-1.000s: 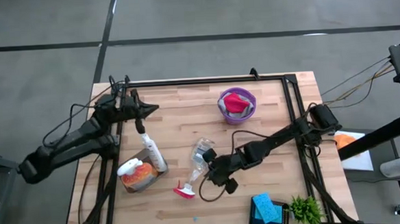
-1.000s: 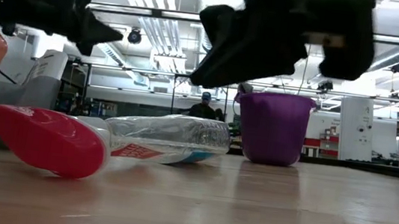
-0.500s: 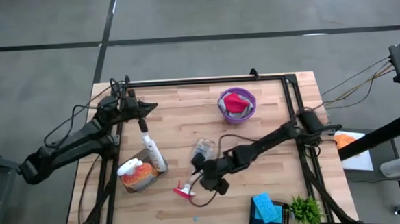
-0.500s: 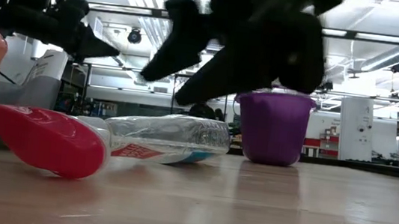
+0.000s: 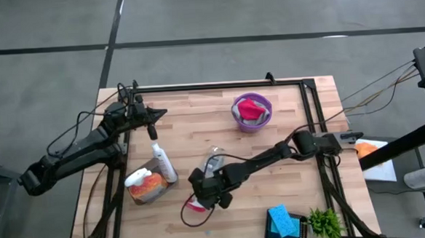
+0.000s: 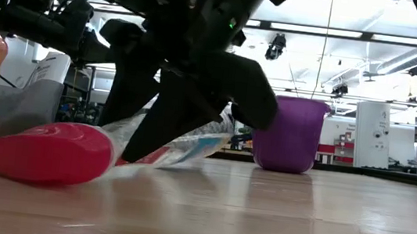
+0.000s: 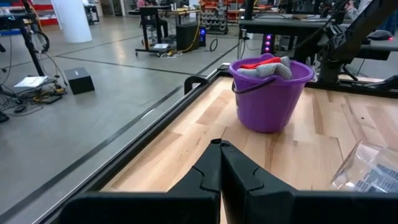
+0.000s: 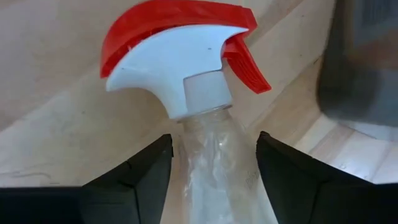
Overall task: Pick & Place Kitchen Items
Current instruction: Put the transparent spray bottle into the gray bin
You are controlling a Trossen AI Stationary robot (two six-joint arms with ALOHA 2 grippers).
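I have the right gripper (image 5: 204,191) low in the middle of the high view, down over the clear spray bottle (image 5: 213,168), which lies on its side on the table (image 5: 285,108). In the right wrist view my two fingers (image 8: 134,177) stand spread either side of the bottle's neck, just below the red-and-white trigger head (image 8: 180,50); they straddle it but have not closed, so nothing is gripped yet.

The left gripper (image 5: 152,113) waits at the upper left of the high view, fingers pressed together and holding nothing, just above the small white bottle (image 5: 161,159).

I judge the job partly done: red and grey cloths (image 5: 251,108) already sit in the purple bucket (image 5: 239,119). Left to move looks to be only the clear bottle.
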